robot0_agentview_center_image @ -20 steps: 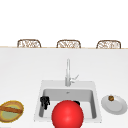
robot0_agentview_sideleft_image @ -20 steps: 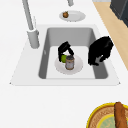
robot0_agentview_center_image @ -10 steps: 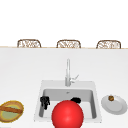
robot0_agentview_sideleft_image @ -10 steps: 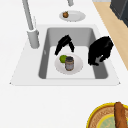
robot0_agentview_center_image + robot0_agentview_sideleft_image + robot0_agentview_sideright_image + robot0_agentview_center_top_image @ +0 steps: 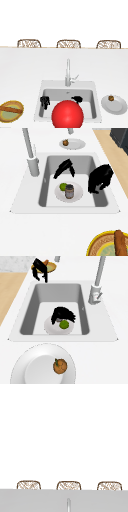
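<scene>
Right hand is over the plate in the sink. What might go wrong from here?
1. The right hand hangs, fingers straight, close to the upright jar and lime on the plate; a slanted approach may tip the jar or roll the lime.
2. In the front view a red ball hides that plate; steer by the side views.
3. The left hand hangs nearby and might get bumped.

A red ball (image 5: 67,114) hides the sink's plate (image 5: 77,193) from the front — the jar (image 5: 69,191) label is perhaps too blurred to read.
</scene>
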### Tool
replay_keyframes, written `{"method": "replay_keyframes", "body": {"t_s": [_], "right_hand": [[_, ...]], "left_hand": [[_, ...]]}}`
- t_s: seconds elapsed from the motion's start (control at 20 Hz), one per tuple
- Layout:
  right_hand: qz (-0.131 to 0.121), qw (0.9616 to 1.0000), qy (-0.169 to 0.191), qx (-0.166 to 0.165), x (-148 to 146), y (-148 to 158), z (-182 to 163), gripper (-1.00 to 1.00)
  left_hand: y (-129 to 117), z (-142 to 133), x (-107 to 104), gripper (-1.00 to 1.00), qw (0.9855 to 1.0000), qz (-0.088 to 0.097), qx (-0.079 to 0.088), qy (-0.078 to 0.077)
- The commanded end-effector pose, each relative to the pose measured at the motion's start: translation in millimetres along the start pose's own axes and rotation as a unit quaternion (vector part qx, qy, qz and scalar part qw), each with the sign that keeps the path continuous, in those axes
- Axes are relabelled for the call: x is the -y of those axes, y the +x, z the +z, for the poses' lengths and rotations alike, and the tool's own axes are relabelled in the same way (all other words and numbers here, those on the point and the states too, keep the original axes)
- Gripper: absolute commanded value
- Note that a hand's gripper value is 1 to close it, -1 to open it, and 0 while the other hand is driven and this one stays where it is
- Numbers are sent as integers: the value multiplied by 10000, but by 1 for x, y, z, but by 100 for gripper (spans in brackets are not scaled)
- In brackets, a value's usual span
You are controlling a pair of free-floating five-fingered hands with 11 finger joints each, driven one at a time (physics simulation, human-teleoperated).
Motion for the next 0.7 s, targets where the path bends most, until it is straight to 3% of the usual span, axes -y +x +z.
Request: {"method": "replay_keyframes", "body": {"t_s": [0.0,0.3,0.65], "right_hand": [[-55,10000,-33,35,10,-6,16,-100],[-103,9998,141,54,23,-6,40,-100],[88,9997,98,208,19,5,52,-100]], "left_hand": [[0,0,0,0,10000,0,0,0],[0,0,0,0,10000,0,0,0],[0,0,0,0,10000,0,0,0]]}}
